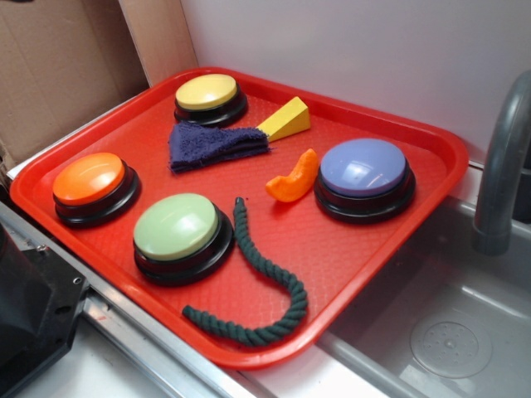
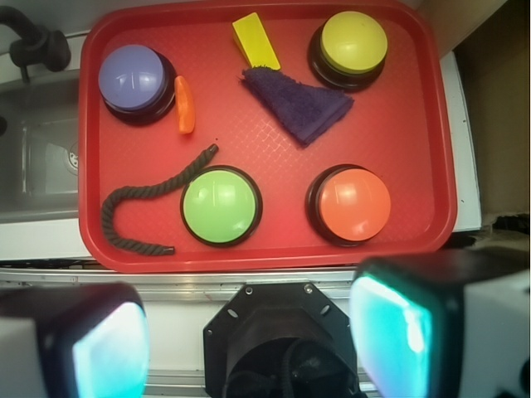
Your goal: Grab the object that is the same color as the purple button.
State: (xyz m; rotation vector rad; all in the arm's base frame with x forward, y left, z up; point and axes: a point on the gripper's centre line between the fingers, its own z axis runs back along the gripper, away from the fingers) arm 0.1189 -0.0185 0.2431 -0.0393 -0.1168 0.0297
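A red tray (image 2: pixel 415 124) holds a folded purple terry cloth (image 2: pixel 300 104) at its one o'clock area in the wrist view, long axis running ten to four, tip toward the yellow wedge. A yellow wedge (image 2: pixel 255 41) touches it; bare tray lies below. The purple button (image 2: pixel 133 79) sits at ten o'clock. The fingers (image 2: pixel 249 332) stand wide apart, empty.

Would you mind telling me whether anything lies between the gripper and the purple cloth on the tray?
The gripper hangs open beyond the tray's near edge. The green button and orange button sit between it and the purple cloth; nothing covers the cloth from above.
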